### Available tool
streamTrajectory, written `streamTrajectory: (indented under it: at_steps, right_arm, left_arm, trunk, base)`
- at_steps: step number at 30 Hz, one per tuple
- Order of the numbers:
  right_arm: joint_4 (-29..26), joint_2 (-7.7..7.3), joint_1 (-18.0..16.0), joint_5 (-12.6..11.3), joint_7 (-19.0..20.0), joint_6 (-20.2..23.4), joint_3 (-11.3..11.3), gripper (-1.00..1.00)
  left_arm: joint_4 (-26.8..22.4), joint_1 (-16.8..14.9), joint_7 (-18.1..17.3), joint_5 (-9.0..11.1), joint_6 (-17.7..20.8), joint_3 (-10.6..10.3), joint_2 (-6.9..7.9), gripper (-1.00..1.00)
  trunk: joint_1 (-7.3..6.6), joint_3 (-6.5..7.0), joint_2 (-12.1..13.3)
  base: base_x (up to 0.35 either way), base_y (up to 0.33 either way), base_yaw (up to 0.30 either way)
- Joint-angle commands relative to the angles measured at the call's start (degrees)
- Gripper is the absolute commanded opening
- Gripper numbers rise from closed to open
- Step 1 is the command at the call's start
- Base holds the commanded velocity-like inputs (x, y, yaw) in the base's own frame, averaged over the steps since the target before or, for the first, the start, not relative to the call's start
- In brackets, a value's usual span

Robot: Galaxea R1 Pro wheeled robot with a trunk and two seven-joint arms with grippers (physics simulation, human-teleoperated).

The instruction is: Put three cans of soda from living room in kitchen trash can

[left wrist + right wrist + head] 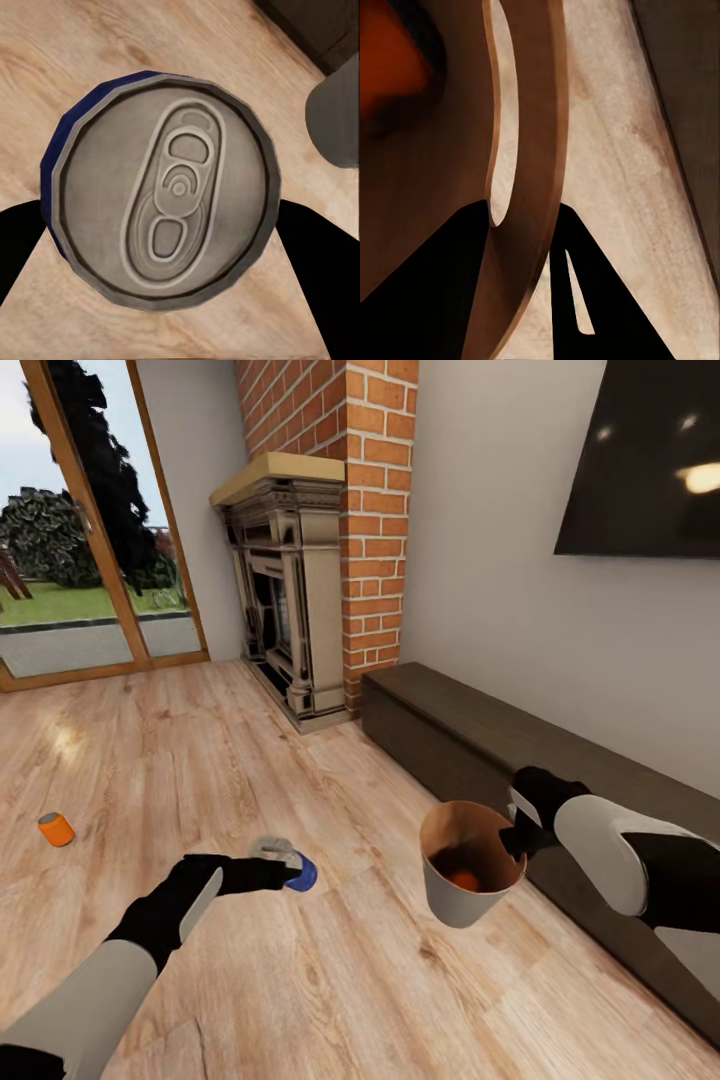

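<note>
Pale wood-plank floor [330, 970]; orange can [56, 829] lying on it.

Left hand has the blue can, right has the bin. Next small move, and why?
Probably swing the left hand with the blue can rightward to just over the trash can. The right hand holds that bin by its rim, mouth open toward the can, with one orange can inside. Another orange can lies on the floor.

On the pale wooden plank floor [300, 980], an orange soda can [56, 829] lies far to the left, well apart from the blue soda can with a silver top [298, 872] held between the fingers of the left end effector [288, 874]. To the right, the right end effector [516, 842] grips the rim of the grey-beige tapered trash can with a coppery inside [468, 876], which has another orange can [464, 880] in it. Behind it the long dark-brown low bench [470, 740] runs along the wall, right of the red brick column [375, 510].
</note>
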Motion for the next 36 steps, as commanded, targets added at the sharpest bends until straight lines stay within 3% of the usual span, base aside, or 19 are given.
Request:
streamTrajectory:
  at_steps: [1,7,12,21,30,36]
  right_arm:
    - [0.0,0.28,0.2,-0.36,0.06,-0.51,-0.25,-1.0]
    - [-0.01,2.34,1.21,-0.3,-0.03,-2.0,-0.29,-1.0]
    - [-0.01,4.14,1.43,-0.22,-0.14,-2.09,-0.29,-1.0]
    - [0.04,6.55,2.15,-0.12,-2.08,-2.11,-0.27,-1.0]
    - [0.04,7.54,2.71,-0.11,-2.48,-2.11,-0.28,-1.0]
    - [0.01,8.75,3.06,-0.13,-2.5,-2.13,-0.3,-1.0]
  left_arm:
    - [-0.88,0.03,-1.53,-0.19,0.8,0.01,0.27,-1.0]
    - [-6.91,0.22,-12.52,0.16,6.2,0.09,2.79,-1.0]
    - [-9.89,0.37,-18.29,4.18,8.92,0.11,4.8,-1.0]
    - [-19.69,0.56,-23.69,11.48,13.93,0.11,9.22,-1.0]
    - [-26.58,0.59,-24.34,17.3,17.67,0.07,10.98,-1.0]
    - [-30.2,0.59,-25.6,18.3,19.85,0.03,11.13,-1.0]
  trunk:
    - [0.0,0.0,0.0]
    - [0.0,0.0,0.0]
    - [0.0,0.0,0.0]
    - [0.0,0.0,0.0]
    - [0.0,0.0,0.0]
    - [0.0,0.0,0.0]
  base:
    - [0.0,0.0,0.0]
    - [0.0,0.0,0.0]
    - [0.0,0.0,0.0]
    - [0.0,0.0,0.0]
    - [0.0,0.0,0.0]
    - [0.0,0.0,0.0]
